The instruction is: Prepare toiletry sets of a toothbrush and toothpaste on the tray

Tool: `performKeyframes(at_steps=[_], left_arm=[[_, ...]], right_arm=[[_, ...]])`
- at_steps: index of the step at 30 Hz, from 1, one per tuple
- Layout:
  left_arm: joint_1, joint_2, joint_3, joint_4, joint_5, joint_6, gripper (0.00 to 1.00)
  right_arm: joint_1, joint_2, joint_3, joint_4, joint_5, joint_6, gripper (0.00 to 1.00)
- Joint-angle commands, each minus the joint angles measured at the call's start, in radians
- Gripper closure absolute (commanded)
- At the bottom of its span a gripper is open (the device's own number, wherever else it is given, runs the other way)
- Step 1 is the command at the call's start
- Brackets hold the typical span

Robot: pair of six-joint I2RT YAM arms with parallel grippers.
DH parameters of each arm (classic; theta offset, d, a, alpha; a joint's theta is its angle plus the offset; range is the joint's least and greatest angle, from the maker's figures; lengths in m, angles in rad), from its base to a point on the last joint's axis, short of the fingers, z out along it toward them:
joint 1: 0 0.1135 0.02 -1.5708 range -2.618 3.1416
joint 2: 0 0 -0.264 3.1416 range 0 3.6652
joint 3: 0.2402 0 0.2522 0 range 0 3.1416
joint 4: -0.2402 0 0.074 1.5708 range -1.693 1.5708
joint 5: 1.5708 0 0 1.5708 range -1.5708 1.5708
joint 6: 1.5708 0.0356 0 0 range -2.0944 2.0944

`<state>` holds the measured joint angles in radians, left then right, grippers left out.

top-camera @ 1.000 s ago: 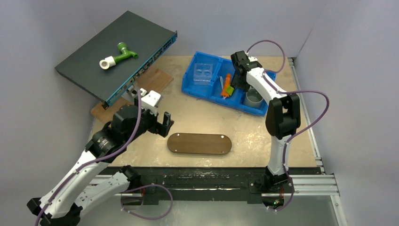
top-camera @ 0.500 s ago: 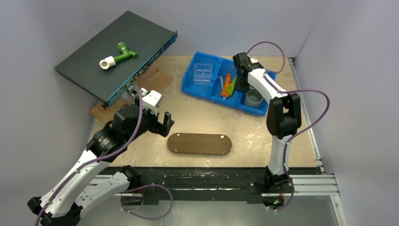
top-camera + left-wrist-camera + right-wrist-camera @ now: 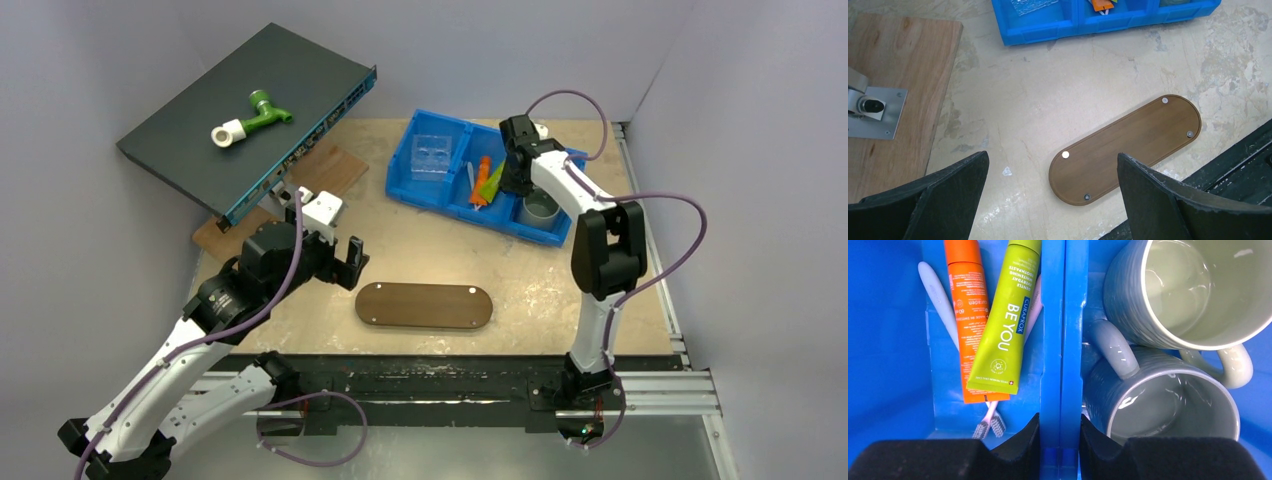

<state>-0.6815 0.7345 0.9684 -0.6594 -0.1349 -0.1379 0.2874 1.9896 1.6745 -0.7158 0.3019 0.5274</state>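
Note:
The dark-brown oval tray lies bare at the table's front middle; it also shows in the left wrist view. My left gripper hovers open and empty just left of it. The orange tube, the lime-green tube, the pale toothbrush and the pink toothbrush lie together in the middle compartment of the blue bin. My right gripper is down in the bin, its fingers closed against both sides of the blue divider wall, beside the tubes.
Two grey mugs fill the bin's right compartment. A clear plastic box sits in the left compartment. A rectangular wooden board with a metal bracket lies at the left, under a tilted dark switch box.
My right gripper has stayed in nearly the same place in the bin, at the divider wall. The left arm and the tray have not moved.

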Motion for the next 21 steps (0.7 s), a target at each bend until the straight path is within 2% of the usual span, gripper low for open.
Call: performKeyframes(at_steps=[1, 21], left_arm=[[0.0, -0.004, 0.001, 0.035, -0.015, 0.004, 0.0], [0.002, 0.013, 0.003, 0.04, -0.021, 0.003, 0.0]], right_arm=[[0.016, -0.061, -0.053, 0.101, -0.157, -0.072, 1.0], [0.157, -0.146, -0.13, 0.147, -0.219, -0.101, 1.0]])
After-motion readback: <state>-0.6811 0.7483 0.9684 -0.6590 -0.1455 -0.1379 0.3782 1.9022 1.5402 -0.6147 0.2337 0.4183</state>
